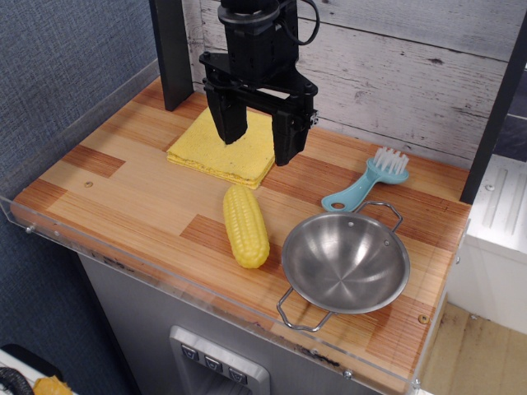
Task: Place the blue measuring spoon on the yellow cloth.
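Observation:
The blue measuring spoon [366, 183] lies on the wooden table at the right, just behind the steel bowl. It has a light-blue handle with a round hole and a white bristly head pointing away from me. The yellow cloth [224, 146] lies flat at the back middle of the table. My gripper [259, 140] hangs over the cloth's right part with its two black fingers [230, 115] spread apart and nothing between them. It is well to the left of the spoon.
A yellow corn cob [245, 225] lies in front of the cloth. A steel two-handled bowl [346, 262] stands at the front right. A clear plastic rim [123, 247] runs along the table's front and left edges. A dark post [173, 49] stands at the back left.

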### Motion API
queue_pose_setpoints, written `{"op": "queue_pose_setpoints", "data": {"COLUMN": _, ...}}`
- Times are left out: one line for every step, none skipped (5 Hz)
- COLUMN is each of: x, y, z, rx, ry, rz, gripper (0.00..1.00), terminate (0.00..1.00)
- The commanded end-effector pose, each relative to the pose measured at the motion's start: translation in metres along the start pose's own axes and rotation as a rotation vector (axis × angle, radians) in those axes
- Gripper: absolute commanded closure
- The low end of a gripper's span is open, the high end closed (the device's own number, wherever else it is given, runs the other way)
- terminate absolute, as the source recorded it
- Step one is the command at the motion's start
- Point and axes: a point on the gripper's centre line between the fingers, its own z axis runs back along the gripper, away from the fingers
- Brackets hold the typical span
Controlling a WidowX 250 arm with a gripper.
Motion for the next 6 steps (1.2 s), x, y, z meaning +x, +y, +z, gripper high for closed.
{"op": "queue_pose_setpoints", "data": {"x": 0.000, "y": 0.000, "z": 0.000, "rx": 0.000, "ry": 0.000, "rz": 0.000, "gripper": 0.00, "terminate": 0.00}}
{"op": "queue_pose_setpoints", "data": {"x": 0.027, "y": -0.014, "z": -0.004, "rx": 0.000, "ry": -0.016, "rz": -0.054, "gripper": 0.00, "terminate": 0.00}}
{"op": "queue_pose_setpoints", "data": {"x": 0.054, "y": -0.032, "z": -0.012, "rx": 0.050, "ry": -0.034, "rz": -0.118, "gripper": 0.00, "terminate": 0.00}}
{"op": "queue_pose_setpoints", "data": {"x": 0.084, "y": -0.053, "z": -0.023, "rx": 0.065, "ry": 0.000, "rz": -0.239, "gripper": 0.00, "terminate": 0.00}}
{"op": "queue_pose_setpoints", "data": {"x": 0.102, "y": -0.063, "z": -0.041, "rx": 0.095, "ry": -0.037, "rz": -0.318, "gripper": 0.00, "terminate": 0.00}}
{"op": "queue_pose_setpoints", "data": {"x": 0.106, "y": -0.060, "z": -0.055, "rx": 0.087, "ry": -0.054, "rz": -0.312, "gripper": 0.00, "terminate": 0.00}}
